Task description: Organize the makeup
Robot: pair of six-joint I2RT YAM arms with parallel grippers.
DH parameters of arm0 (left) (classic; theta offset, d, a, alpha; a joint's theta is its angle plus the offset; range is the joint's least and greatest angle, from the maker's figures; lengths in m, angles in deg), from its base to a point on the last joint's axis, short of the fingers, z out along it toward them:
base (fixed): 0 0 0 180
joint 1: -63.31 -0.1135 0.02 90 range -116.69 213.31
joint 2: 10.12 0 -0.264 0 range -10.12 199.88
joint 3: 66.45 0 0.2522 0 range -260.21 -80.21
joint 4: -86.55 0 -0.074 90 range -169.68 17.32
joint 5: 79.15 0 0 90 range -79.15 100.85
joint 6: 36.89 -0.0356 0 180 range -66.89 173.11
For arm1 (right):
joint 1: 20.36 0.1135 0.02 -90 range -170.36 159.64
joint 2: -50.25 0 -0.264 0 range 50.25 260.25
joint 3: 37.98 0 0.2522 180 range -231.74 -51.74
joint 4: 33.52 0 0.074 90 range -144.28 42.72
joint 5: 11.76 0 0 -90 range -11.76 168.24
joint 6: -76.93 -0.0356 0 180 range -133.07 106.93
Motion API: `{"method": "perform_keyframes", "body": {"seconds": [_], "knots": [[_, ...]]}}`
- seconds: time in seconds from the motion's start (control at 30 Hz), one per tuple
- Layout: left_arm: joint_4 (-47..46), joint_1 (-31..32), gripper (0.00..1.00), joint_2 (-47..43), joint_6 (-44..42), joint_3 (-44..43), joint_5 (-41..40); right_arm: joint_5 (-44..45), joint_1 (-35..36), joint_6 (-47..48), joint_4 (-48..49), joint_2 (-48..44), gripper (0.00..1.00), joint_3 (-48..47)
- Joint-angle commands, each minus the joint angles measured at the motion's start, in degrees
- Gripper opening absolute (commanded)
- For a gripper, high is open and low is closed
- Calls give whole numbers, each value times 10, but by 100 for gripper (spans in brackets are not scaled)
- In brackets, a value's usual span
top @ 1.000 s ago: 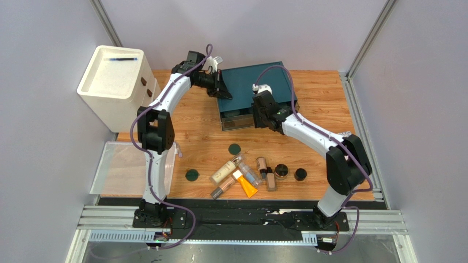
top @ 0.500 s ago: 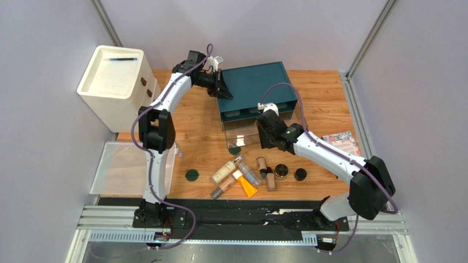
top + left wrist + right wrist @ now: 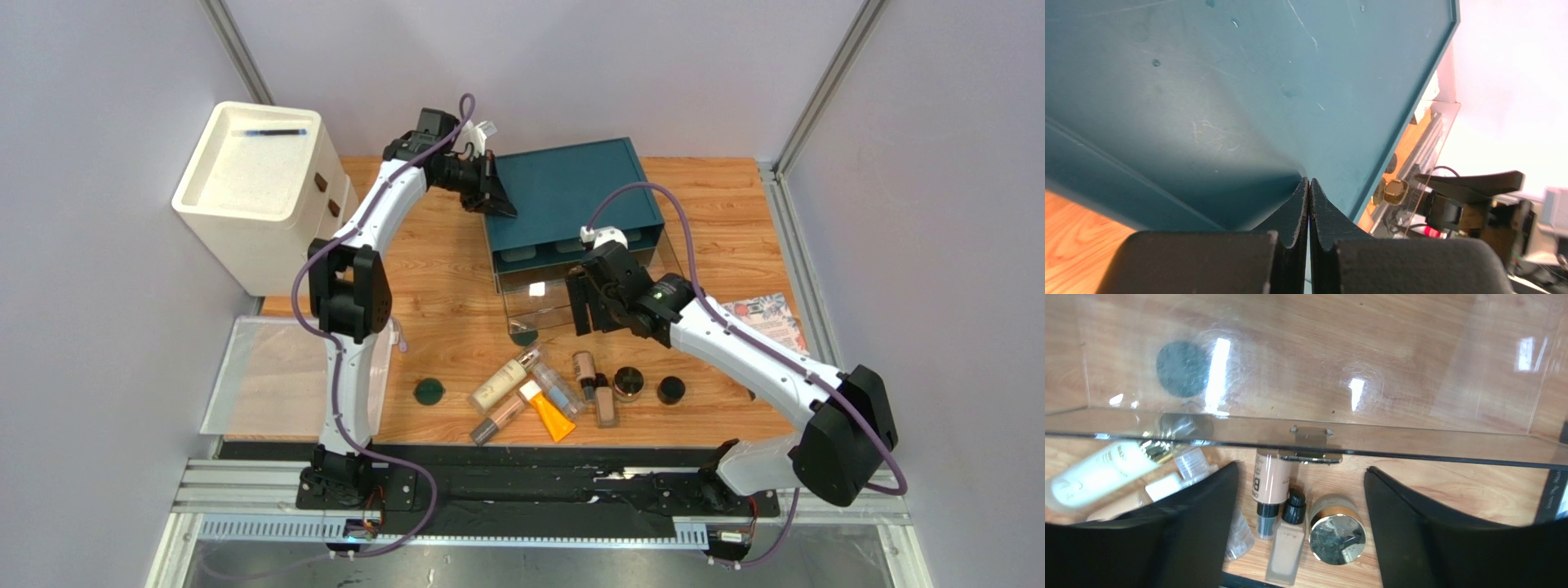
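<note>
The clear drawer now stands much further out of the teal box than a second ago. The right gripper has backed away with it toward the near edge, its arm swung out to the right. Its jaws are spread wide on either side of the drawer's small metal handle, touching nothing. The left gripper hasn't budged: jaws pressed together, tips on the box's top near the middle of its left edge. The makeup lies on the table just in front of the drawer: cream bottle, orange tube, foundation tubes, and two dark jars. One green disc lies apart to the left. The other disc shows only through the drawer's clear plastic, as it lies on the table beneath. The clear bottle is partly cut off by the right fingers.
</note>
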Motion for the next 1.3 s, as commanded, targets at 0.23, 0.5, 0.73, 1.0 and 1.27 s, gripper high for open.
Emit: {"method": "perform_keyframes", "body": {"seconds": [0.23,0.5,0.73,1.0,1.27], "knots": [[9,-4,0,-51,-49,8,-32,-65,24,32,-27,-43,79,12],[42,-4,0,-48,-52,5,-81,-135,33,94,-7,-5,78,4],[75,-4,0,-42,-59,8,-86,-198,52,143,8,31,79,11],[104,-4,0,-45,-69,22,-86,-199,97,123,42,41,79,39],[118,-3,0,-59,-75,41,-87,-177,133,88,79,81,68,74]]}}
